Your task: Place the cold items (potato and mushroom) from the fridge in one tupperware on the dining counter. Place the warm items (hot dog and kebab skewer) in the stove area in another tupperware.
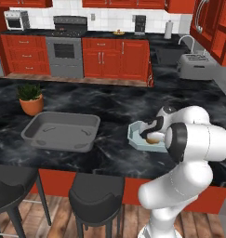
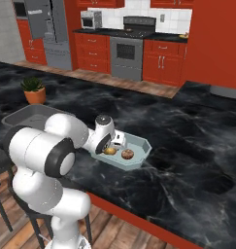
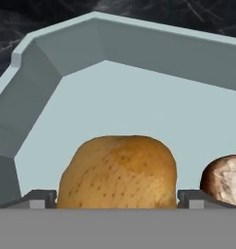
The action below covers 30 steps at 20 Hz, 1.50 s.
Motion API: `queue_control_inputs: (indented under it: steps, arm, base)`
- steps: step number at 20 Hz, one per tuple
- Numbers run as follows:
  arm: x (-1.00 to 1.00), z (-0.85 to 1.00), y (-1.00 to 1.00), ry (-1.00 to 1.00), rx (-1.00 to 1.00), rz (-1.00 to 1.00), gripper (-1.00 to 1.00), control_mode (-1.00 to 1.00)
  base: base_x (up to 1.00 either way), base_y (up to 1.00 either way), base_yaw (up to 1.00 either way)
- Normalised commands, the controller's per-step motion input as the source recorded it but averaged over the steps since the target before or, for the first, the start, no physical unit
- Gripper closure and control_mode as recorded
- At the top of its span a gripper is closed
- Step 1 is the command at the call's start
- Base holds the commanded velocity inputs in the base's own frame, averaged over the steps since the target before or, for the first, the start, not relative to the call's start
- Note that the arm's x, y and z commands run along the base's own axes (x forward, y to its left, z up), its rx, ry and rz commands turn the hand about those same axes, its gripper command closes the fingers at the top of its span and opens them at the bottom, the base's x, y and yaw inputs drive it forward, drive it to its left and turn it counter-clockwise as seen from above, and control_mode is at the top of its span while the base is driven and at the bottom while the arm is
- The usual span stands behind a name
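A potted plant point(image 1: 30, 98) stands near a grey tray point(image 1: 61, 131) on the black counter point(image 1: 109, 104)

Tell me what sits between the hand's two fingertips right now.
The potato. In the hand view it lies in the pale tupperware between the two fingertips of the hand, with the mushroom beside it, outside them.

The arm point(image 1: 189, 162) is showing as a chain of fat, rounded, glossy white shells, each link swelling like a bent pipe. Dark grey bands are ringing the joints, and round black caps are closing the link ends. The wrist is carrying a black-and-white hand block. The gripper point(image 3: 117, 198) is ending in two small, squared, dark grey fingertips point(image 3: 39, 198) with paler grey faces.
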Motion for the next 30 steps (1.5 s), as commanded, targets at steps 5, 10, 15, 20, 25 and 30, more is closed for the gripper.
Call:
queue_control_inputs:
  steps: [5,10,15,20,25,30]
  arm:
    - [0.0,0.18,-0.03,0.01,0.0,0.0,-1.0,-1.0]
    - [0.0,0.33,0.0,0.05,0.0,0.0,-1.0,-1.0]
    - [-0.06,0.45,-0.01,0.03,0.0,0.0,-1.0,-1.0]
    - [-0.62,0.43,0.01,-0.01,0.0,0.0,-1.0,-1.0]
    - [-0.93,0.43,0.13,0.0,0.0,0.0,-1.0,-1.0]
    - [-0.84,0.49,0.2,0.01,0.0,0.0,-1.0,-1.0]
  base:
    - [0.0,0.0,0.0]
    - [0.0,0.0,0.0]
    - [0.0,0.0,0.0]
    - [0.0,0.0,0.0]
    - [0.0,0.0,0.0]
    - [0.0,0.0,0.0]
